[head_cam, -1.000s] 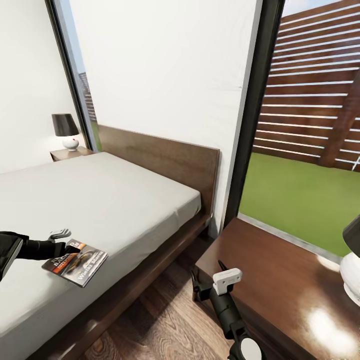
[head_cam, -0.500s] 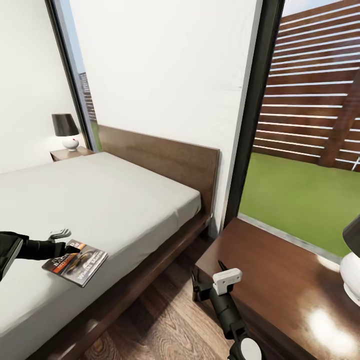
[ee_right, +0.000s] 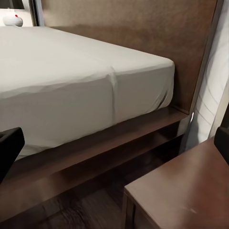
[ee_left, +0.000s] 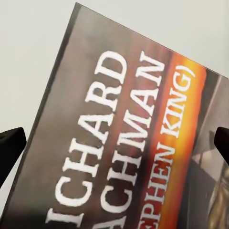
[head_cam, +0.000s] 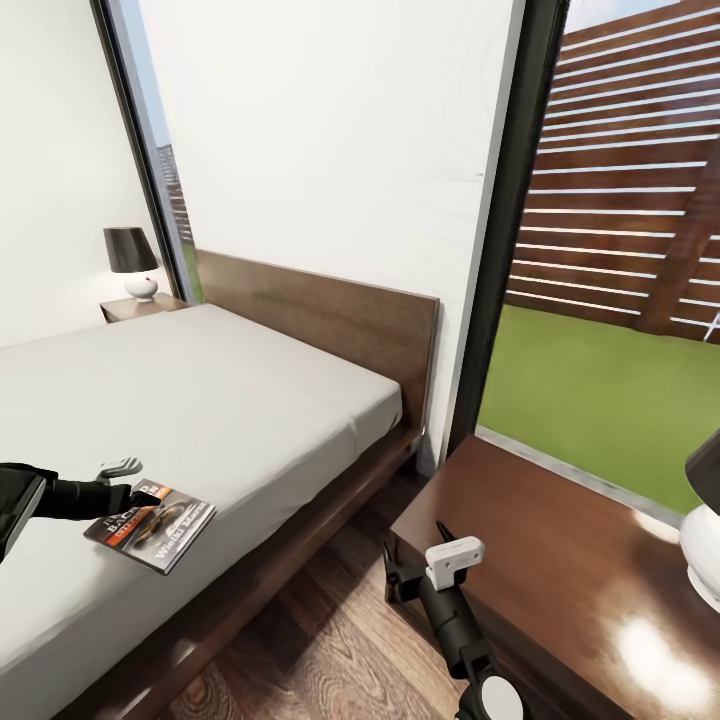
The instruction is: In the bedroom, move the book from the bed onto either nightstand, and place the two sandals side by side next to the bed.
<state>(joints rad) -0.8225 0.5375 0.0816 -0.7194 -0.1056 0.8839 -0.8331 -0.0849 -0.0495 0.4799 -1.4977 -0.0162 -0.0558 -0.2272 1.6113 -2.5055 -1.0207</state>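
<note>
- The book [head_cam: 150, 524] lies flat on the bed's [head_cam: 230, 410] grey mattress, near the side edge facing the floor, cover up with its orange band and white lettering showing.
- Nothing has changed over the last second: the book sits where it sat, the left gripper [head_cam: 125, 482] has not shifted at its near end, and the right arm hangs in the same place. I'd judge this a pause at the grasp, not yet a lift.
- In the head view the left gripper reaches in low over the mattress, its tips meeting the book's end nearest the arm. In the left wrist view the cover [ee_left: 129, 143] spans the space between the two dark fingertips [ee_left: 9, 148], which stand wide apart at either edge; the jaws look spread, not clamped.
- So the book appears framed but not yet held; closing on it would be the next need, to my eye.
- The right gripper [head_cam: 425, 565] hovers above the floor at the front corner of the near nightstand [head_cam: 560, 560], beside the bed frame; its fingers look parted and hold nothing.
- That glossy top is a close drop-off spot. A second nightstand [head_cam: 135, 308] with a lamp [head_cam: 131, 262] stands beyond the bed.
</note>
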